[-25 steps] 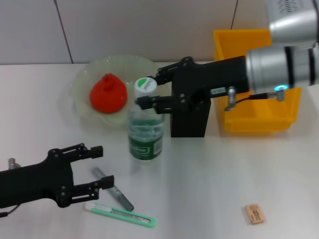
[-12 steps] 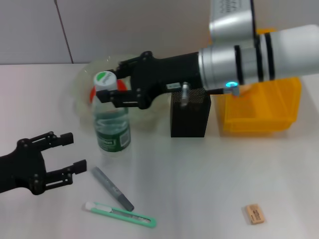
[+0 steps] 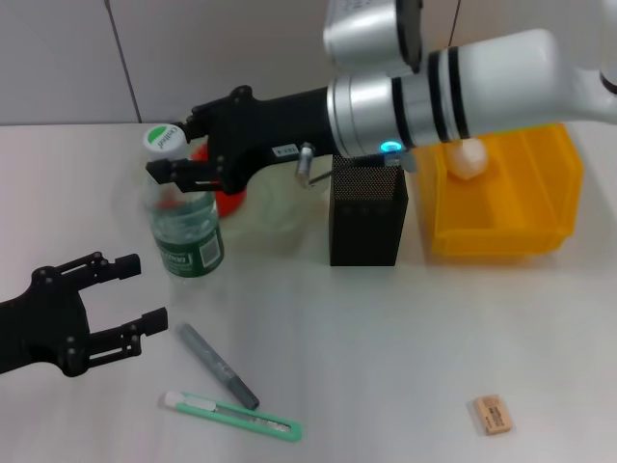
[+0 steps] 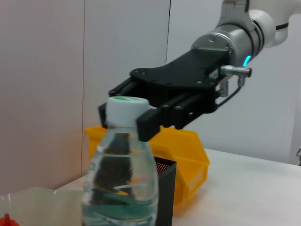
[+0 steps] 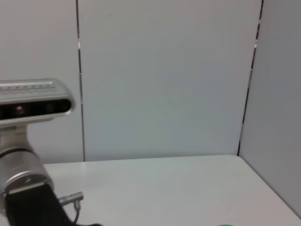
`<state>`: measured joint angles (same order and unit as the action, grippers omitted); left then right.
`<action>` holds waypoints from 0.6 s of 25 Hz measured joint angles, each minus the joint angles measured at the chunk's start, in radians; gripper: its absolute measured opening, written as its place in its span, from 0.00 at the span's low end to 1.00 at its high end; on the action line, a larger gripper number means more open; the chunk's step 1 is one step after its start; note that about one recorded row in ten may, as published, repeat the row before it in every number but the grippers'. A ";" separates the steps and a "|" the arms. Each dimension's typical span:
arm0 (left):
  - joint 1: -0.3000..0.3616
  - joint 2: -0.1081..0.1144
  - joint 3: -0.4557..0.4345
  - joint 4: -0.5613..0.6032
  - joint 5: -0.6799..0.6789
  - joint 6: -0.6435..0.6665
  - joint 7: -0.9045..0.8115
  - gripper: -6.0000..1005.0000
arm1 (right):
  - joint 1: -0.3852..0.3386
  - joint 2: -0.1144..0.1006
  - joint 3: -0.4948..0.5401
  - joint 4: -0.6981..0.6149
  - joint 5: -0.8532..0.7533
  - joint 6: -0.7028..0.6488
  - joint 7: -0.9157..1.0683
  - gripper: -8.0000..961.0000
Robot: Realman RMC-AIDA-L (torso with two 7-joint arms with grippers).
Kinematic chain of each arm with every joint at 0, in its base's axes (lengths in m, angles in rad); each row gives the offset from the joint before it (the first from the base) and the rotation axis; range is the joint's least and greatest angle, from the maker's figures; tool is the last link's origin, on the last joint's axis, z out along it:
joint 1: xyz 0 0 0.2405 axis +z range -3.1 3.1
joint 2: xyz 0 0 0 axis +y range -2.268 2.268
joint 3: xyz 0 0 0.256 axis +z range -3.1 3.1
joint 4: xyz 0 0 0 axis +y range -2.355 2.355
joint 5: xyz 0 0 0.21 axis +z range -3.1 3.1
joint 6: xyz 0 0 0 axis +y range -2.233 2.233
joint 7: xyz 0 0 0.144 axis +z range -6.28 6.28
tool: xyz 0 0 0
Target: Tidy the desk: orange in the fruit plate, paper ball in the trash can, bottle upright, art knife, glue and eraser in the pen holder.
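Right gripper [image 3: 174, 159] pinching bottle [image 3: 183, 231] neck, bottle upright. Left gripper [image 3: 135, 294] spread, idle. Paper ball [image 3: 469, 157] binned. Art knife [image 3: 236, 415], glue [image 3: 217, 365], eraser [image 3: 492, 414] not yet in pen holder [image 3: 366, 222].

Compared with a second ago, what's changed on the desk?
The right pincer, shut on the bottle at its neck, has carried it upright toward the robot's left. The left pincer drew back, open. The pen holder, art knife and eraser stayed put.
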<state>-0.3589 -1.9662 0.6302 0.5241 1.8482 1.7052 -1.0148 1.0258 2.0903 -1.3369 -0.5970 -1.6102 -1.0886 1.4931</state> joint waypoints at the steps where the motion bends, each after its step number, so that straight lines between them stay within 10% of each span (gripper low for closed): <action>1: 0.000 -0.001 0.000 -0.001 0.000 0.000 0.006 0.77 | 0.000 0.000 0.000 0.000 0.000 0.000 0.000 0.46; 15: 0.010 -0.011 -0.020 -0.005 0.000 -0.003 0.054 0.77 | 0.097 0.003 -0.021 0.125 0.035 0.058 -0.036 0.46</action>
<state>-0.3485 -1.9774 0.6101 0.5195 1.8482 1.7023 -0.9608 1.1229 2.0929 -1.3580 -0.4724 -1.5752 -1.0303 1.4566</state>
